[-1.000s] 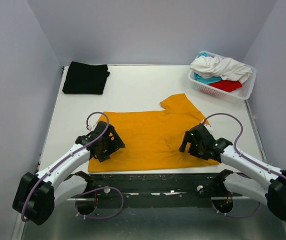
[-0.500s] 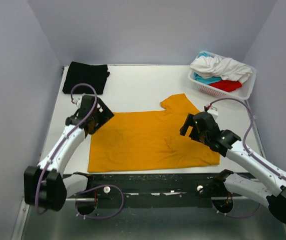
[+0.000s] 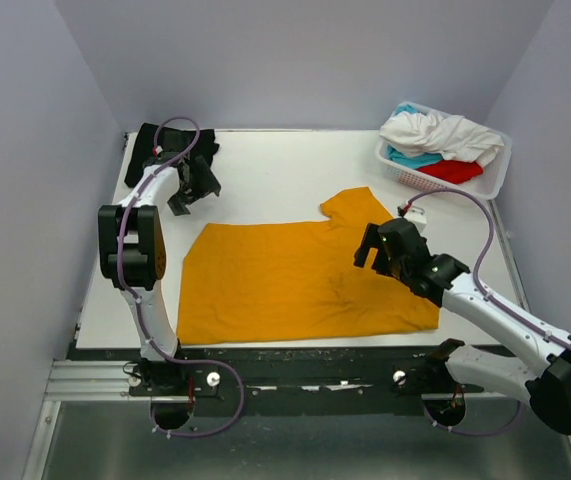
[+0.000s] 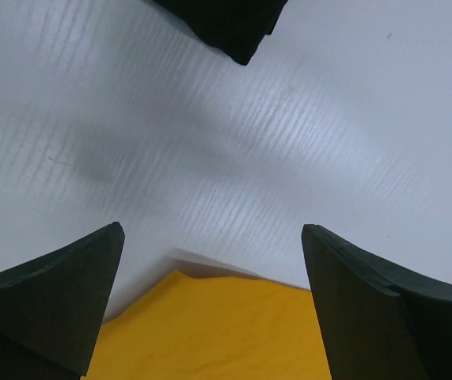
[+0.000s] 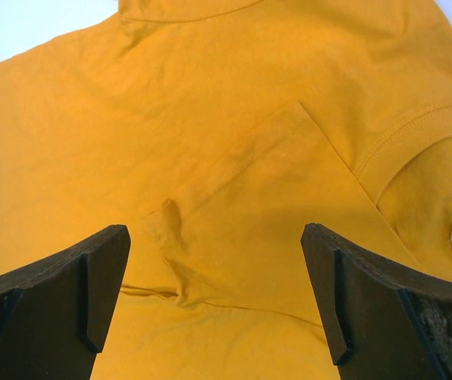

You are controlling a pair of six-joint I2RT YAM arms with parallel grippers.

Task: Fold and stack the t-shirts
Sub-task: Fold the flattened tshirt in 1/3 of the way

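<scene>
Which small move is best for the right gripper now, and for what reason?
Probably lower the right gripper straight down and pinch the orange t-shirt. Its jaws are open and hover above the cloth, holding nothing, and the shirt lies only partly folded. The left gripper, also open, is far off by the black t-shirt.

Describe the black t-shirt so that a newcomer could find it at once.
Start at the white table and go to its far left corner. The black t-shirt lies there folded. It is the only dark garment, set apart from the spread orange t-shirt.
</scene>
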